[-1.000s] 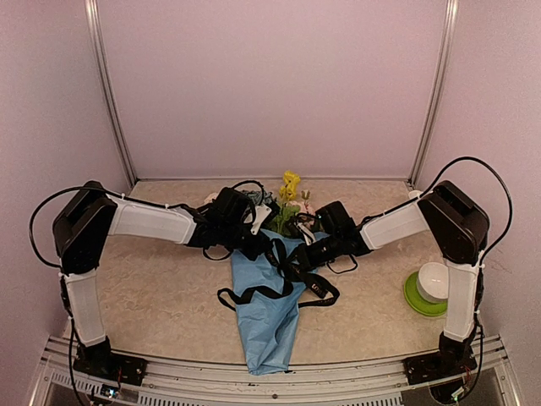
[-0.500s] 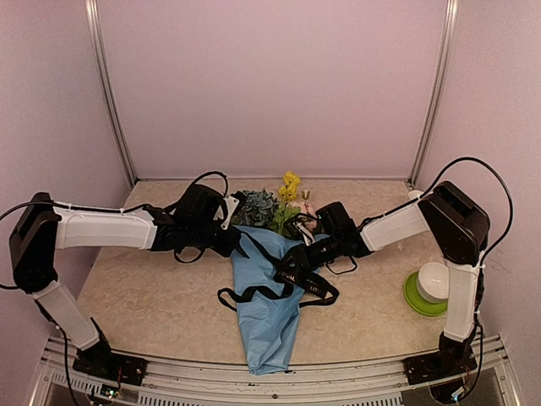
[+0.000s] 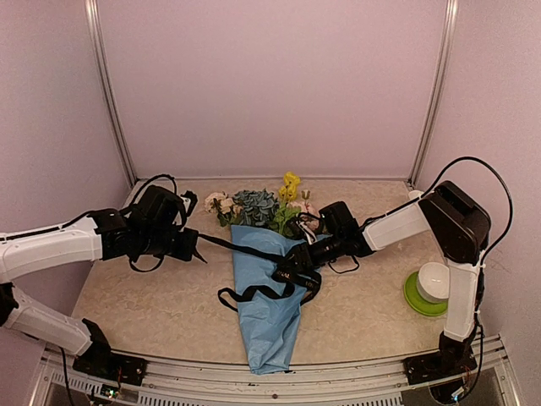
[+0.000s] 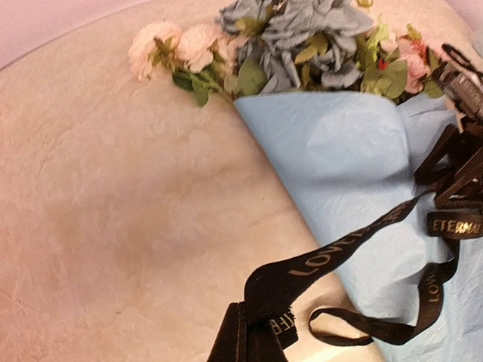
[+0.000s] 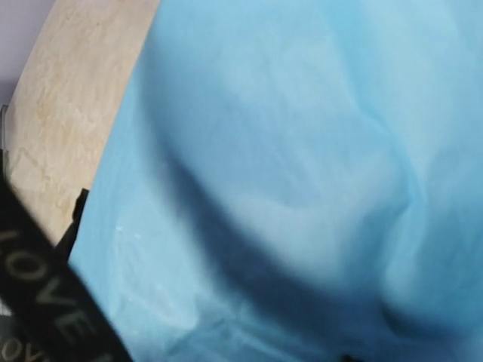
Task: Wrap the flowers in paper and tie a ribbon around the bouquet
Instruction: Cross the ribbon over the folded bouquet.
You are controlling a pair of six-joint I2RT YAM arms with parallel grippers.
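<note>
The bouquet (image 3: 269, 296) lies mid-table as a cone of light blue paper (image 4: 339, 151), tip toward the near edge. The flowers (image 3: 255, 205) stick out of its far end, with blue-green blooms (image 4: 302, 30) and pink ones (image 4: 170, 47). The black lettered ribbon (image 3: 237, 246) crosses the cone and is tangled at its right side. My left gripper (image 3: 195, 252) is left of the cone, shut on a ribbon end (image 4: 302, 268) that runs taut to the tangle. My right gripper (image 3: 294, 260) sits low over that tangle. Its wrist view shows paper (image 5: 302, 151), a strip of ribbon (image 5: 45, 302) and some tabletop, with no fingers visible.
A white cup (image 3: 434, 281) stands on a green plate (image 3: 414, 300) near the right arm's base. Pale walls and metal posts enclose the table on three sides. Bare beige tabletop (image 4: 113, 211) lies left of the bouquet.
My left arm has swung far to the left, drawing the ribbon end out straight from the bouquet. The ribbon loops on the cone have tightened. My right gripper stayed over the tangle.
</note>
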